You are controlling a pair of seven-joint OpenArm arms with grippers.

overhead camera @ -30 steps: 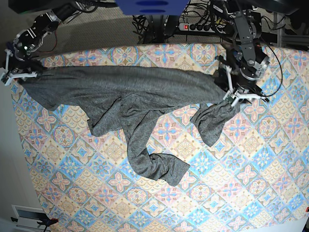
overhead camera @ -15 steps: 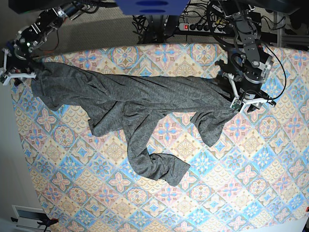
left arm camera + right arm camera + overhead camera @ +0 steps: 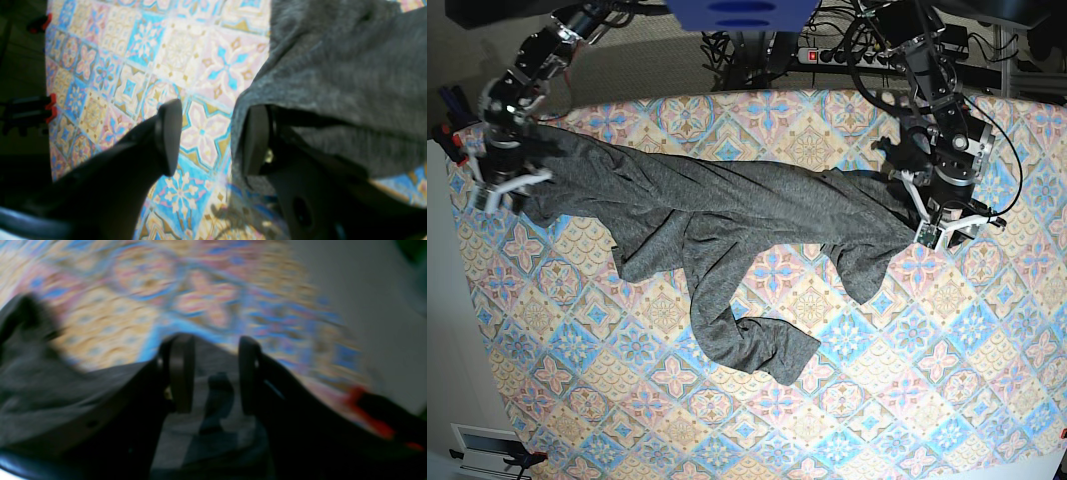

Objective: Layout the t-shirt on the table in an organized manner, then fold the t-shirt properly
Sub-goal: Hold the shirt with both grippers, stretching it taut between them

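Grey t-shirt (image 3: 727,215) lies crumpled across the far half of the table (image 3: 897,400), stretched between the two arms, with one twisted part trailing toward the near middle. At its right-hand end in the base view, the left gripper (image 3: 208,138) has its fingers (image 3: 168,133) spread; cloth drapes over one of them but nothing sits in the gap. At the other end, the right gripper (image 3: 213,380) has its fingers (image 3: 181,373) parted with grey fabric between them; whether they pinch it I cannot tell.
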